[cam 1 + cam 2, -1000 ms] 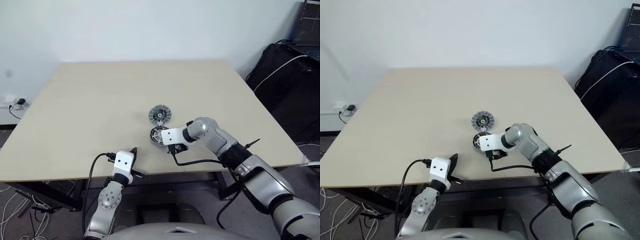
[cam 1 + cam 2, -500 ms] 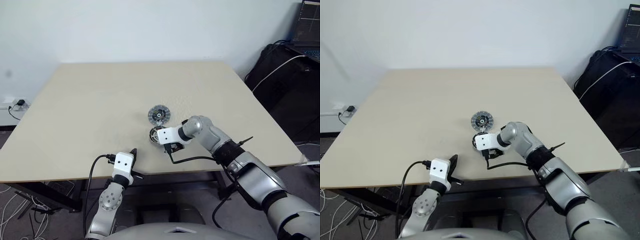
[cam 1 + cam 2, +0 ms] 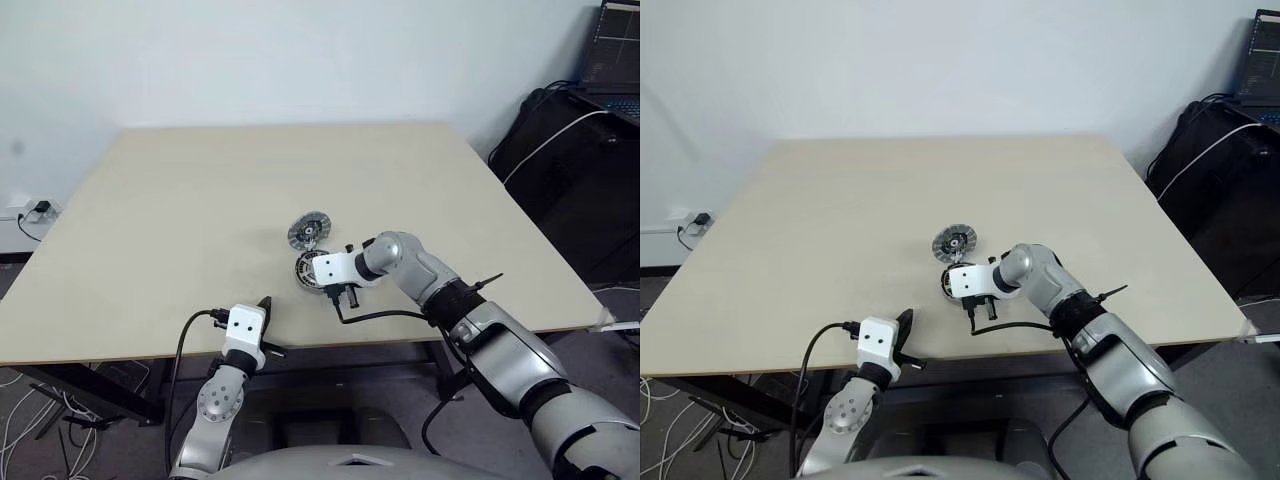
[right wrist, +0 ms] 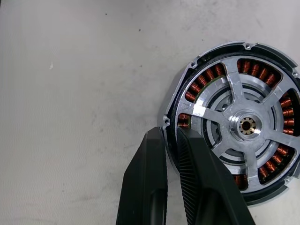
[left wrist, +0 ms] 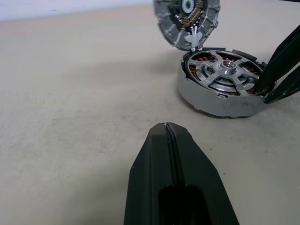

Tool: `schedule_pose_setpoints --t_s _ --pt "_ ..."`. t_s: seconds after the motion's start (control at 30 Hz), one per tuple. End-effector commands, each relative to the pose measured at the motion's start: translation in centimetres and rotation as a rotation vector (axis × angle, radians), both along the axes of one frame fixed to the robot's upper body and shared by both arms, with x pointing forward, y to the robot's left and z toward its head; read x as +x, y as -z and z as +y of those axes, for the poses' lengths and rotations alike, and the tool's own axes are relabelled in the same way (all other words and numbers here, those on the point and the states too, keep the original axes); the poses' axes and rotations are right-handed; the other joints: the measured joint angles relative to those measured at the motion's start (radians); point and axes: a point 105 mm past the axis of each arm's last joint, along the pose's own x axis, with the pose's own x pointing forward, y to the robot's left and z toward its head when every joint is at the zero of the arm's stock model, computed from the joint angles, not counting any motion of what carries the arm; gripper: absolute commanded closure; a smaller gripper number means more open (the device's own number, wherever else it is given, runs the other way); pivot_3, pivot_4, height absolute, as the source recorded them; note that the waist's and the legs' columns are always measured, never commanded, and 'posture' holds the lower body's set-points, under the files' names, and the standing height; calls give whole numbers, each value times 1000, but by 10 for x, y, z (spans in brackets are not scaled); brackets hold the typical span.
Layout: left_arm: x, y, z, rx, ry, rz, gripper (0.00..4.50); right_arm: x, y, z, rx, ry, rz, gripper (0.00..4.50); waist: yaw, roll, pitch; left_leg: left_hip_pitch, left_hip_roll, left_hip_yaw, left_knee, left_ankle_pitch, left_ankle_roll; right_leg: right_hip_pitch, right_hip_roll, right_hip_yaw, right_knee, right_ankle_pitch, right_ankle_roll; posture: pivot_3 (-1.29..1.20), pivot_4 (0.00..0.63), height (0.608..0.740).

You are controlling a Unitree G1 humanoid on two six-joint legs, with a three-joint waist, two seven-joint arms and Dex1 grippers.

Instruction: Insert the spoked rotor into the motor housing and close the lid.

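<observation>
The motor housing [image 4: 220, 47] lies flat on the table near its front edge, copper windings showing around the rim. The spoked rotor [image 4: 243, 125] sits inside it, silver spokes over the windings. My right gripper [image 4: 168, 133] is shut on the housing's rim, one finger outside the wall and one inside over the windings. The lid [image 5: 186, 18] rests just beyond the housing [image 3: 305, 270], tilted up, its dark-hubbed face showing. My left gripper [image 5: 165, 126] is shut and empty, hovering at the table's front edge, well short of the housing.
The beige table [image 3: 180, 220] spreads wide to the left and behind the parts. Off its right side stand black bags [image 3: 570, 150] and a laptop [image 3: 612, 50]. A wall socket with cables [image 3: 30, 208] is at the far left.
My right gripper's fingers have closed onto the housing's rim. The housing has slid a little to the left, and the lid has shifted left and tipped up. The left arm has stayed still.
</observation>
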Motion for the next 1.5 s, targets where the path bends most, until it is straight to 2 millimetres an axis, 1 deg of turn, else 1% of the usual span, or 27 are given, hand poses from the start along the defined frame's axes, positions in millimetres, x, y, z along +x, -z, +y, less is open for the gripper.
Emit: schedule_pose_setpoints --t_s 0.03,0.13,0.23,0.37,0.5,0.6,0.7,0.83,0.93,1.13,1.2,1.23,1.37,1.5 --pt "5 -13 -1 -8 2 -57 4500 9 -9 -7 67 115 -15 4392 1 0 0 0 0 0 0 0 0 0 0 0 0 0 0 0 0 740" --pt "4 -12 -1 -11 1 -53 4500 2 -15 -8 146 172 8 4392 5 0 0 -1 0 0 0 0 0 0 -1 0 0 0 0 0 0 740" --pt "3 -11 -2 -13 -1 -50 4500 -8 -19 -9 180 223 19 4392 7 0 0 -3 0 -1 0 0 1 -3 -1 0 -1 0 -1 0 0 740" --pt "1 -10 -2 -17 -4 -42 4500 -25 -24 -9 242 370 59 4394 8 0 0 -5 -1 -1 0 -2 1 -4 -1 -1 -2 -1 -2 0 0 740" --pt "0 -9 -2 -20 -1 -35 4500 -40 -28 -2 303 511 126 4394 8 1 0 -5 0 -2 0 -2 1 -4 -2 -2 -2 -2 -2 0 0 740" --pt "0 -8 -4 -23 6 -28 4500 -50 -34 8 353 588 171 4395 6 1 1 -5 0 -3 0 -2 1 -3 -2 -3 -2 -2 -2 0 0 740" --pt "-1 -7 -5 -24 11 -25 4500 -48 -40 16 406 706 207 4395 4 1 2 -5 0 -3 0 -2 1 -4 -2 -3 -2 -2 -2 0 0 740" --pt "-1 -7 -6 -25 13 -23 4500 -40 -40 21 437 861 244 4395 4 1 2 -6 0 -4 0 -2 1 -4 -2 -3 -2 -2 -2 0 0 740" --pt "-1 -7 -5 -24 10 -20 4500 -32 -35 21 444 967 246 4395 4 1 3 -6 -1 -4 0 -2 1 -4 -2 -4 -3 -1 -2 0 0 740" --pt "-2 -6 -3 -23 1 -18 4500 -25 -21 25 412 1047 253 4395 3 2 3 -6 -1 -4 0 -2 1 -4 -2 -4 -3 -2 -2 0 0 740" --pt "-2 -6 -3 -22 -1 -18 4500 -24 -19 29 412 1053 267 3650 3 2 3 -6 -1 -4 0 -2 1 -3 -2 -4 -3 -2 -2 0 0 740" --pt "-2 -7 -2 -21 -2 -19 4500 -24 -19 32 411 1045 268 3373 3 2 3 -6 -1 -4 0 -2 1 -3 -2 -4 -3 -1 -2 0 0 740" --pt "-1 -7 -1 -19 -4 -20 4500 -25 -28 45 440 992 264 2107 0 2 4 -6 -1 -4 0 -2 1 -3 -2 -3 -3 -1 -2 0 0 740" --pt "-1 -7 -1 -19 -3 -19 4500 -22 -53 52 495 883 213 2107 -1 2 4 -6 -1 -4 0 -2 1 -3 -2 -4 -3 -2 -2 0 0 740"
